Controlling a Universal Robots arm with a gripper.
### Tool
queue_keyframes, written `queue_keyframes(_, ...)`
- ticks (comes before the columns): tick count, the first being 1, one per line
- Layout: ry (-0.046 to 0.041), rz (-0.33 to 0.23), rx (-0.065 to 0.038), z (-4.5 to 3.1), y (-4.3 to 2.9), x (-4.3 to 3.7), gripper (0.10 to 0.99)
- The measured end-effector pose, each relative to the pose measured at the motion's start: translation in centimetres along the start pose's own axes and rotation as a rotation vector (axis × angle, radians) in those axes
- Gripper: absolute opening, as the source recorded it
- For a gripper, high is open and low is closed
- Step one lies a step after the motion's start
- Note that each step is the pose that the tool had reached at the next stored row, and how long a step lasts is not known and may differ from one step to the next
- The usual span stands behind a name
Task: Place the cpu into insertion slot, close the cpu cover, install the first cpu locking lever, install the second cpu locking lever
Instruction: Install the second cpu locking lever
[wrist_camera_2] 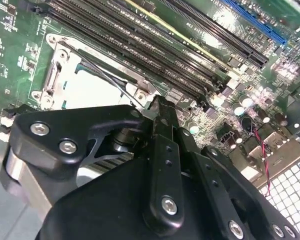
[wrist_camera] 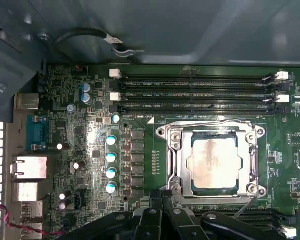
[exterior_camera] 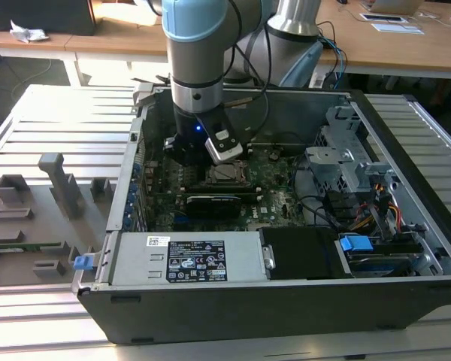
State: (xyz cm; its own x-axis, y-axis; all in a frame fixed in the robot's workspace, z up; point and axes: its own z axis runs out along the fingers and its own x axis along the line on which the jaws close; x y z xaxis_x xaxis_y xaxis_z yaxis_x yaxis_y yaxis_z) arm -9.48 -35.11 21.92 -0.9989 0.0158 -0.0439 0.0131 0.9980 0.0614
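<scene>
I count one cpu (wrist_camera: 213, 165), seated in the one insertion slot (wrist_camera: 260, 131), with one cpu cover (wrist_camera: 182, 161) lying flat around it. Memory slots (wrist_camera: 195, 92) run along both sides of it. My gripper (wrist_camera: 161, 196) hangs just beside the socket's edge, fingers (wrist_camera_2: 162, 122) pressed together, holding nothing I can see.

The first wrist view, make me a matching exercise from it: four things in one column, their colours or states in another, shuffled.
Things:
1. square silvery-grey metal cpu
2. thin silvery metal cpu cover
3. long memory slots
4. small round capacitors

States:
A. black, empty
B. teal-topped, in a row
C. seated in the insertion slot
D. closed down around the chip

Pairs: 1-C, 2-D, 3-A, 4-B
</scene>
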Motion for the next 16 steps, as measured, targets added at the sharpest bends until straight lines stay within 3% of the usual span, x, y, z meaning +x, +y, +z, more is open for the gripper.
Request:
queue_keyframes(5, -0.0001, 0.000, 0.000, -3.37, 0.21, -0.15, 0.106)
queue_keyframes(8, -0.0001, 0.000, 0.000, -4.60, 0.28, -0.21, 0.106)
queue_keyframes(12, 0.0002, 0.000, 0.000, -4.61, 0.29, -0.35, 0.106)
queue_keyframes(14, 0.0058, 0.000, 0.001, -4.47, 0.30, -1.95, 0.106)
queue_keyframes(16, 0.0079, 0.000, 0.001, -4.40, 0.29, -2.75, 0.106)
